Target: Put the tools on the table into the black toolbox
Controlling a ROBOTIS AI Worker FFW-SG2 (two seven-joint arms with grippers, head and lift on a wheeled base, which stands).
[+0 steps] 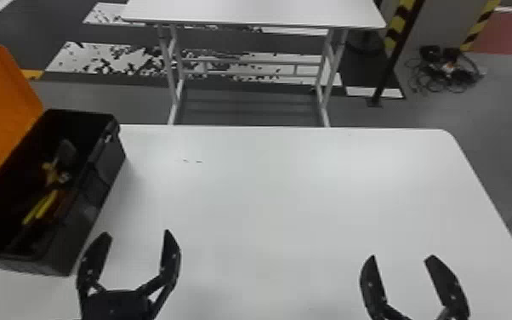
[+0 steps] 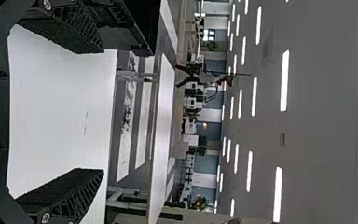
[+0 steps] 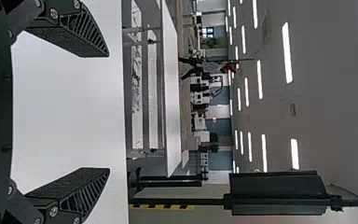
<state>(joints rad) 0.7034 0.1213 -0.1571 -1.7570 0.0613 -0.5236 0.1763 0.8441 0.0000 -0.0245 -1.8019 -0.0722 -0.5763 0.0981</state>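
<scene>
White table (image 1: 293,200): tools (image 1: 46,205) in the toolbox (image 1: 72,232) lie left of both parted, empty jaws.

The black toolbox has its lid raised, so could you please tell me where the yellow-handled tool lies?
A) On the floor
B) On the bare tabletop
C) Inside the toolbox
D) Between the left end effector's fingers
C, because the head view shows the yellow-handled tool down inside the black toolbox, beyond its near wall.

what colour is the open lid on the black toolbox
The lid is orange; it shows best in the head view.
</scene>
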